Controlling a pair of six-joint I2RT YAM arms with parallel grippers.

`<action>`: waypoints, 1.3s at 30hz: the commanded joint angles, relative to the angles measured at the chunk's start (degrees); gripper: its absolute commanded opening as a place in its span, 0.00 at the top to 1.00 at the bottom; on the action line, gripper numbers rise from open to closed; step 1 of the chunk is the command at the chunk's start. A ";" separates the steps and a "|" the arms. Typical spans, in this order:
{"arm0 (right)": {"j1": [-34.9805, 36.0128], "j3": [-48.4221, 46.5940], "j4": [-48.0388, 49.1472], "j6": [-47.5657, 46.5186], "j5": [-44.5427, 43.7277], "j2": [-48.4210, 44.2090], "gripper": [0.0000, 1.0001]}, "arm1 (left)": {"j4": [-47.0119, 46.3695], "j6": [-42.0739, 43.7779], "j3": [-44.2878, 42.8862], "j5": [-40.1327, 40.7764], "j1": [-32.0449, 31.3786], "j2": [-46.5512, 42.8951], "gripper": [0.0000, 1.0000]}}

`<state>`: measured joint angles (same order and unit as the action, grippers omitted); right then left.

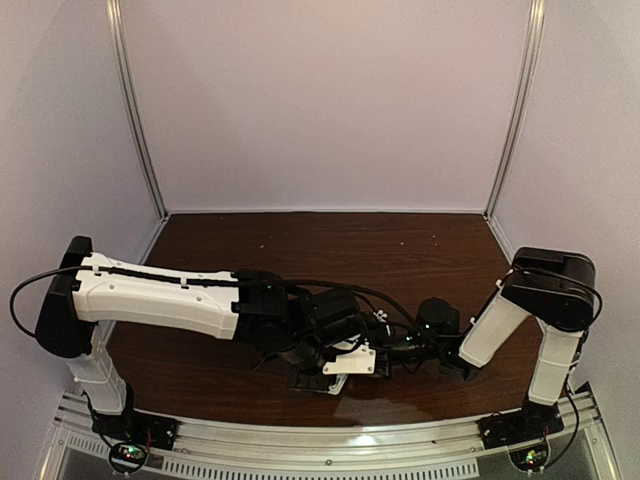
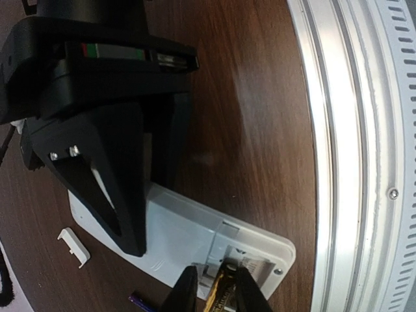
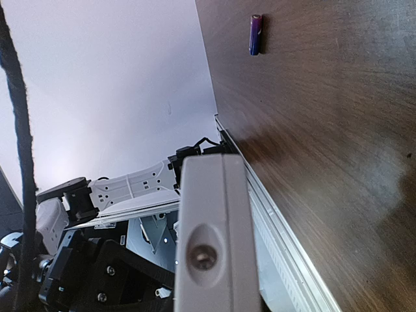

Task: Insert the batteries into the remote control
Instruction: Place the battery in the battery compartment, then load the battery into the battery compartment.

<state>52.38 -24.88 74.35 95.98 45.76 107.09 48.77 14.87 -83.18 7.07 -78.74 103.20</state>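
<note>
Seating the gold cell in the open bay

The slim yellowish-gold cylindrical battery (image 2: 221,294) sits at the open compartment of the white plastic remote control (image 2: 175,227), back-up above the dark wooden table (image 2: 260,97). The left gripper (image 2: 218,294) flanks it narrowly, grip unclear, so press flat before releasing. The right gripper (image 2: 151,214) clamps the remote steady.
</note>
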 commanded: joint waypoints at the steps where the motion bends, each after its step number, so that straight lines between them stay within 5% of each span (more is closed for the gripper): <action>1: 0.62 -0.50 19.46 0.55 0.30 -1.64 1.00 | -2.48 -0.37 0.75 2.25 0.14 0.03 0.75; 8: 0.62 -0.09 20.42 0.48 -0.13 -1.56 1.00 | -3.23 -0.79 1.07 4.38 0.12 -2.11 0.72; 19: 0.63 0.03 22.19 0.37 -0.91 -0.58 1.00 | -5.65 -1.51 -0.86 1.91 0.08 -7.26 0.53; 24: 0.53 -0.02 22.62 0.25 -1.10 -1.02 1.00 | -10.86 -6.93 5.25 3.19 1.26 -14.18 0.48; 33: 0.48 -0.47 22.66 0.17 -1.29 -2.65 1.00 | -21.55 -26.49 23.96 -10.66 11.70 -31.36 0.62; 39: 0.44 -0.90 21.97 0.48 -1.20 -3.31 1.00 | -20.72 -32.42 26.60 -9.95 14.14 -30.32 0.74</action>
<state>52.64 -24.88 74.48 96.27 44.93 105.65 31.07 -10.76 -56.86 -0.67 -64.99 70.96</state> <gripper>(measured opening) 0.162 0.281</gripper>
